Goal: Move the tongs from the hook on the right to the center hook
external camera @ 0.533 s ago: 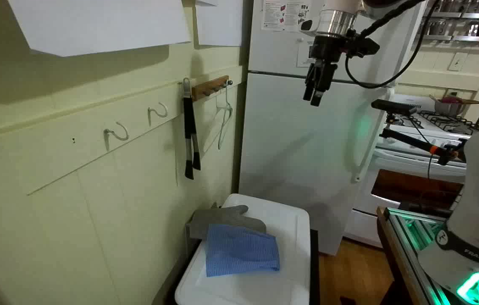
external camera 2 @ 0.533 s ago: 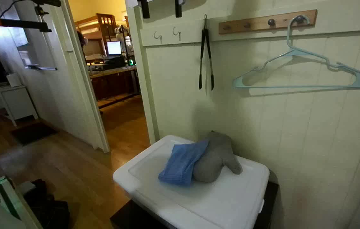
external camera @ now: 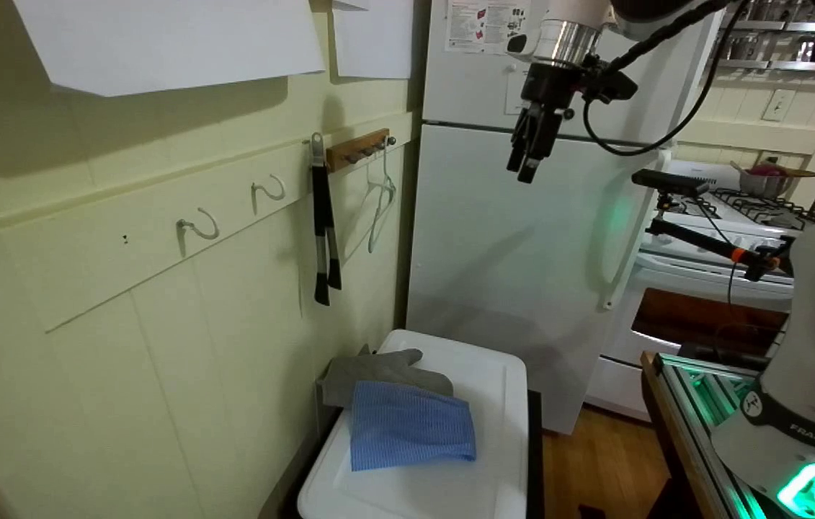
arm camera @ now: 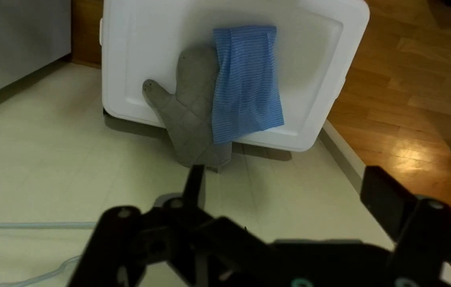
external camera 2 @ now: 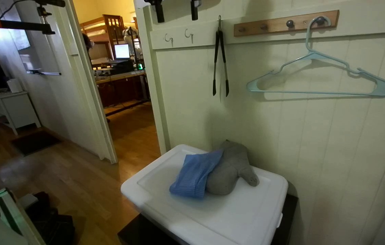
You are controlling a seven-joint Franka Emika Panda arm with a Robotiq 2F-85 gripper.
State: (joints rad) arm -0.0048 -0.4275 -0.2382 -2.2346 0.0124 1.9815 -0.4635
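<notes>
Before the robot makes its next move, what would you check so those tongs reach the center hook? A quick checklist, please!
1. Pincer open: ok; its fingers stand wide apart, holding nothing.
2. Center hook free: ok; nothing hangs on it.
3. Pincer at the tongs: not ok; both exterior views show it apart from them, so approaching is probably next.
4. Clothes hanger separate from the tongs: ok; it hangs on the wooden peg rack beside them.
5. How securely the tongs hang: cannot tell; the detail at the top is too small to make out.
</notes>
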